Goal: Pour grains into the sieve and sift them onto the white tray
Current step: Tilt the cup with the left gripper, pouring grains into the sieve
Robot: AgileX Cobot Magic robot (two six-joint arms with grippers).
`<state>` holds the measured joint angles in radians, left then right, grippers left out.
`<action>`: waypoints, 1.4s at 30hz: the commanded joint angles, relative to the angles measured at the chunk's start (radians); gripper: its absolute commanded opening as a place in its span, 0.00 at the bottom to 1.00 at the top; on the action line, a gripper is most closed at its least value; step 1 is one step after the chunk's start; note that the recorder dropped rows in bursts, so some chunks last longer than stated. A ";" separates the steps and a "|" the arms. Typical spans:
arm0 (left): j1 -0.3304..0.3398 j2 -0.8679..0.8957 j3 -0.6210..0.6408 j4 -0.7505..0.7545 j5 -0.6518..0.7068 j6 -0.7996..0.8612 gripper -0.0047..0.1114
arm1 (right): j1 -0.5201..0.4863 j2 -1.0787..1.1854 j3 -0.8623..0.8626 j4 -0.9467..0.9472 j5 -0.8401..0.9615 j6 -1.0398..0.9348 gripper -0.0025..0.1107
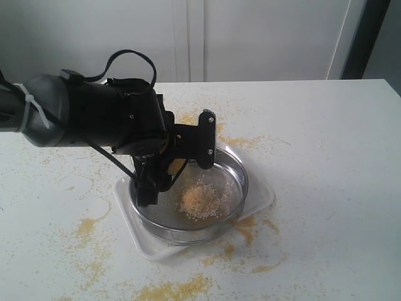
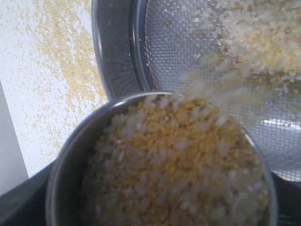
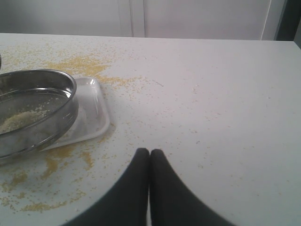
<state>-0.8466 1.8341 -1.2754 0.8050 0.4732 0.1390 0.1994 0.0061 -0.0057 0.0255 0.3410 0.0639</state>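
My left gripper (image 1: 177,166) is shut on a small steel cup (image 2: 70,150), tilted over the sieve (image 1: 241,172). The cup is full of yellow meal and pale grains (image 2: 169,174), and a blurred stream spills over its lip onto the mesh (image 2: 178,47). A heap of grains (image 1: 200,200) lies in the sieve, which rests on the white tray (image 1: 260,194). In the exterior view the gripper hides most of the cup. My right gripper (image 3: 150,153) is shut on nothing, low over the bare table, apart from the sieve (image 3: 47,108) and the tray (image 3: 96,113).
Yellow meal is scattered on the white table around the tray, thickest at the front (image 1: 169,290), front left (image 1: 84,227) and behind the sieve (image 3: 77,63). A pale wall stands behind the table's far edge.
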 commanded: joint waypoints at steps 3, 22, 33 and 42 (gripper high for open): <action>-0.004 0.011 -0.007 0.071 0.013 0.000 0.04 | -0.005 -0.006 0.006 0.004 -0.006 0.001 0.02; -0.004 0.061 -0.007 0.105 0.017 0.000 0.04 | -0.005 -0.006 0.006 0.004 -0.006 0.001 0.02; -0.004 0.061 -0.007 0.149 0.017 0.000 0.04 | -0.005 -0.006 0.006 0.004 -0.006 0.001 0.02; -0.004 0.061 -0.007 0.195 0.015 0.000 0.04 | -0.005 -0.006 0.006 0.004 -0.006 0.001 0.02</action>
<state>-0.8466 1.9057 -1.2754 0.9644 0.4774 0.1398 0.1994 0.0061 -0.0057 0.0255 0.3410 0.0639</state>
